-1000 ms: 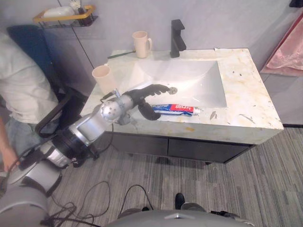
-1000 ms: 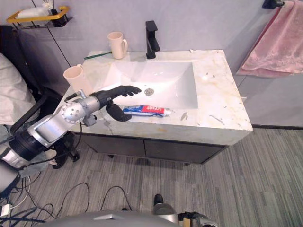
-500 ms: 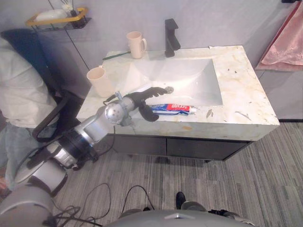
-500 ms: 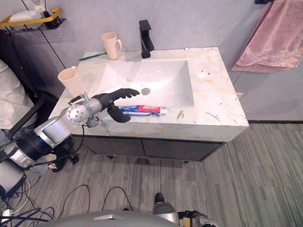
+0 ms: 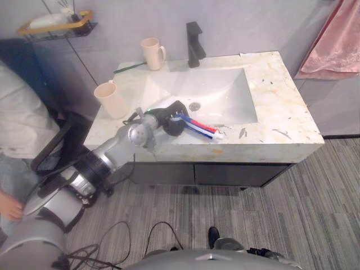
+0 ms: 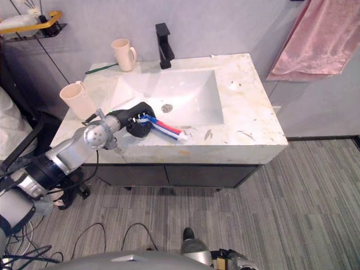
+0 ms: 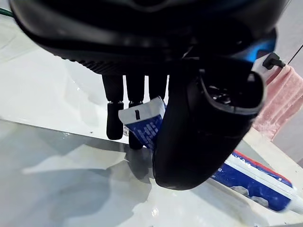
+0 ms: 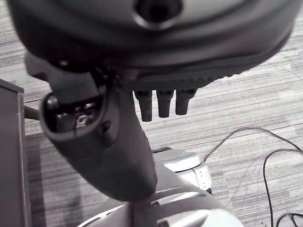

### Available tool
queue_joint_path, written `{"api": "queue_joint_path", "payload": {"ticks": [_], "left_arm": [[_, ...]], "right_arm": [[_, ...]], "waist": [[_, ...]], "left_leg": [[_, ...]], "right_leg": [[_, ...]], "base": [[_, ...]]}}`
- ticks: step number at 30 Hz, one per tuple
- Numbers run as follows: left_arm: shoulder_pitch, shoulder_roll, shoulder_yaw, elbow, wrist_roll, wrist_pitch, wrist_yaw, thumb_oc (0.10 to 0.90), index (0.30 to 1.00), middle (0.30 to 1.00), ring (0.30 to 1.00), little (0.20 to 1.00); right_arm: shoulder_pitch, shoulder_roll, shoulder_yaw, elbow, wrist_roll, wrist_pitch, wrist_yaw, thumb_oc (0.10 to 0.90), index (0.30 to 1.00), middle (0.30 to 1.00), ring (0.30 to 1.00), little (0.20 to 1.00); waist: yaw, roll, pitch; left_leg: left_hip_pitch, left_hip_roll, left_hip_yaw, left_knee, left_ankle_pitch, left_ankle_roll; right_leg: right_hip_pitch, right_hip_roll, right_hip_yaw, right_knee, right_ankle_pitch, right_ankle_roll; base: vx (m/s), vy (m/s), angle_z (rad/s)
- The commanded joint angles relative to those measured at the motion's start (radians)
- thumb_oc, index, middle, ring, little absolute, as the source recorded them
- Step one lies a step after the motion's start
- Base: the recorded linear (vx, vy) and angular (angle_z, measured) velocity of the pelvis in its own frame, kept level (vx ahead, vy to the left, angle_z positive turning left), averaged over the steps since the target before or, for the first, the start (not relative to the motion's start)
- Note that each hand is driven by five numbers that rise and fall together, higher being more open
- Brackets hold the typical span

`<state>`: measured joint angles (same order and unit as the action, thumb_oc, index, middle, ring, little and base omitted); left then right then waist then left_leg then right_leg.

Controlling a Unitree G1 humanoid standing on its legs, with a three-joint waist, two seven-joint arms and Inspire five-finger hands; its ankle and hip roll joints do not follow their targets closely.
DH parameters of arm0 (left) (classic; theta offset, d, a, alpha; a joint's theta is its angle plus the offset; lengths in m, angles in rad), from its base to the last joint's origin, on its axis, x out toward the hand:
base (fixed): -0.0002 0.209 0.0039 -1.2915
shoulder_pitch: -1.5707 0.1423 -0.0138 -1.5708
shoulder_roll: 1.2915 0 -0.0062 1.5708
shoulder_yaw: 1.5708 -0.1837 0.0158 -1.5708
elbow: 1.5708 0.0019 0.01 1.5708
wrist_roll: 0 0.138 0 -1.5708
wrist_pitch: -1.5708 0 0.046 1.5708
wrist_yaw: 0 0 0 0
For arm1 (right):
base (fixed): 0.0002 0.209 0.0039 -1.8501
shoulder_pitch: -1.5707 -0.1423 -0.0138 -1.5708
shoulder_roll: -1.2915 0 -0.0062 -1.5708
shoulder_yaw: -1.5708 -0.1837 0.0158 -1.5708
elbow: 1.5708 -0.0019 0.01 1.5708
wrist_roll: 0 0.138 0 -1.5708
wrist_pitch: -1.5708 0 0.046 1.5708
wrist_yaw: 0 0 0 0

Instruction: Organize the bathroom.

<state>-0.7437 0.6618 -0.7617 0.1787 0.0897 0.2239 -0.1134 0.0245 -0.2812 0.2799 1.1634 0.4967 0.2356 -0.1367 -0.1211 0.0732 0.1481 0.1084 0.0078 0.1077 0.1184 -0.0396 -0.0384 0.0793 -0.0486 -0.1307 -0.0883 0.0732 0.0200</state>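
A red, white and blue toothpaste tube (image 5: pixel 198 127) slants across the front rim of the white sink basin (image 5: pixel 216 90). My left hand (image 5: pixel 169 119) is shut on the tube's flat end, with the cap end pointing right and low over the marble counter (image 5: pixel 281 121). In the left wrist view the thumb (image 7: pixel 199 137) and curled fingers (image 7: pixel 113 113) pinch the toothpaste tube (image 7: pixel 255 182). My right hand (image 8: pixel 113 142) hangs over the striped floor with its fingers relaxed and nothing in them.
A beige cup (image 5: pixel 110 99) stands at the counter's left edge. A mug (image 5: pixel 152 53) and a green toothbrush (image 5: pixel 128 67) are at the back, left of the black faucet (image 5: pixel 194 36). A pink towel (image 5: pixel 332 45) hangs right; a wall shelf (image 5: pixel 53 25) and a person (image 5: pixel 17 124) are left.
My left hand has closed its fingers and thumb round the tube's flat end, and the tube now slants instead of lying flat. The camera has shifted.
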Motion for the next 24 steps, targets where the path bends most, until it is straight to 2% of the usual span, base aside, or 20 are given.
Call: {"api": "queue_joint_path", "payload": {"ticks": [1, 11, 13, 15, 16, 18, 19, 20, 21, 22, 24], "left_arm": [[-0.115, 0.044, 0.066, 0.040, 0.014, -0.041, 0.028, 0.400, 0.300, 0.300, 0.300, 0.300], [-0.110, 0.038, 0.073, 0.048, -0.015, -0.067, 0.060, 0.400, 0.300, 0.300, 0.300, 0.300], [-0.110, 0.040, 0.080, 0.044, -0.067, -0.083, 0.074, 0.400, 0.300, 0.300, 0.300, 0.300], [-0.100, 0.042, 0.102, 0.019, -0.213, -0.143, 0.091, 0.400, 0.300, 0.300, 0.300, 0.300], [-0.096, 0.041, 0.107, 0.014, -0.228, -0.147, 0.087, 0.400, 0.300, 0.300, 0.300, 0.300], [-0.062, 0.015, 0.162, -0.090, -0.357, -0.163, 0.101, 0.400, 0.300, 0.300, 0.300, 0.300], [-0.057, 0.012, 0.166, -0.101, -0.361, -0.154, 0.098, 0.400, 0.300, 0.300, 0.300, 0.300], [-0.034, -0.005, 0.189, -0.135, -0.386, -0.182, 0.133, 0.400, 0.300, 0.300, 0.300, 0.300], [-0.028, -0.009, 0.194, -0.140, -0.386, -0.190, 0.138, 0.400, 0.300, 0.300, 0.300, 0.300], [-0.010, -0.016, 0.219, -0.149, -0.398, -0.219, 0.141, 0.400, 0.300, 0.300, 0.300, 0.300], [-0.006, -0.017, 0.234, -0.149, -0.415, -0.234, 0.140, 0.400, 0.300, 0.300, 0.300, 0.300]], "right_arm": [[0.013, 0.003, 0.020, -0.028, 0.016, 0.018, 0.018, 0.800, 0.900, 0.900, 0.900, 0.900], [0.002, 0.005, 0.026, -0.020, 0.003, 0.004, 0.006, 0.800, 0.900, 0.900, 0.900, 0.900], [0.002, 0.011, 0.026, -0.016, 0.028, -0.003, -0.002, 0.800, 0.900, 0.900, 0.900, 0.900], [0.006, 0.013, 0.015, -0.020, 0.084, -0.028, -0.017, 0.800, 0.900, 0.900, 0.900, 0.900], [0.007, 0.013, 0.014, -0.021, 0.091, -0.030, -0.019, 0.800, 0.900, 0.900, 0.900, 0.900], [0.015, 0.004, -0.007, -0.080, 0.139, -0.044, -0.054, 0.800, 0.900, 0.900, 0.900, 0.900], [0.016, 0.002, -0.009, -0.090, 0.142, -0.044, -0.058, 0.800, 0.900, 0.900, 0.900, 0.900], [0.020, -0.003, -0.015, -0.144, 0.161, -0.045, -0.086, 0.800, 0.900, 0.900, 0.900, 0.900], [0.022, -0.004, -0.015, -0.155, 0.164, -0.048, -0.093, 0.800, 0.900, 0.900, 0.900, 0.900], [0.031, -0.005, -0.024, -0.194, 0.179, -0.053, -0.130, 0.800, 0.900, 0.900, 0.900, 0.900], [0.039, -0.006, -0.038, -0.204, 0.214, -0.071, -0.160, 0.800, 0.900, 0.900, 0.900, 0.900]], "waist": [[0.003, -0.056, -0.013], [0.014, -0.058, -0.019], [0.016, -0.057, -0.022], [0.016, -0.052, -0.024], [0.015, -0.052, -0.024], [0.001, -0.062, -0.015], [-0.001, -0.062, -0.013], [-0.005, -0.079, -0.001], [-0.006, -0.081, 0.002], [-0.010, -0.099, 0.008], [-0.013, -0.107, 0.009]], "left_leg": [[-0.128, -0.047, -0.004, 0.047, -0.022, 0.004], [-0.135, -0.049, -0.008, 0.045, -0.019, 0.004], [-0.129, -0.048, -0.009, 0.031, -0.015, 0.004], [-0.119, -0.045, 0.003, -0.002, 0.003, 0.000], [-0.117, -0.043, 0.008, -0.003, 0.003, -0.001], [-0.140, -0.009, 0.075, 0.081, 0.009, -0.013], [-0.147, -0.004, 0.078, 0.101, 0.008, -0.014], [-0.170, 0.013, 0.086, 0.209, 0.007, -0.011], [-0.174, 0.017, 0.084, 0.227, 0.004, -0.010], [-0.171, 0.017, 0.077, 0.291, -0.015, 0.005], [-0.168, 0.018, 0.069, 0.321, -0.023, 0.008]], "right_leg": [[0.062, 0.027, -0.083, 0.069, -0.130, 0.042], [0.070, 0.027, -0.090, 0.050, -0.123, 0.044], [0.071, 0.030, -0.090, 0.047, -0.123, 0.044], [0.076, 0.036, -0.095, 0.037, -0.120, 0.045], [0.076, 0.036, -0.097, 0.037, -0.120, 0.045], [0.070, 0.020, -0.114, 0.043, -0.115, 0.038], [0.068, 0.018, -0.116, 0.045, -0.114, 0.037], [0.055, -0.002, -0.119, 0.059, -0.107, 0.031], [0.052, -0.003, -0.120, 0.064, -0.106, 0.030], [0.035, -0.021, -0.120, 0.079, -0.098, 0.031], [0.027, -0.029, -0.121, 0.082, -0.092, 0.033]], "base": [[0.00, 0.000, 0.00], [-0.02, 0.006, 0.05], [0.00, 0.000, 0.00], [0.00, 0.014, 0.06], [-0.05, 0.052, 0.15], [-0.10, 0.074, 0.22], [-0.16, 0.080, 0.26], [-0.14, 0.064, 0.19], [-0.23, 0.120, 0.15], [-0.13, 0.076, 0.05], [-0.17, 0.134, 0.05]]}}
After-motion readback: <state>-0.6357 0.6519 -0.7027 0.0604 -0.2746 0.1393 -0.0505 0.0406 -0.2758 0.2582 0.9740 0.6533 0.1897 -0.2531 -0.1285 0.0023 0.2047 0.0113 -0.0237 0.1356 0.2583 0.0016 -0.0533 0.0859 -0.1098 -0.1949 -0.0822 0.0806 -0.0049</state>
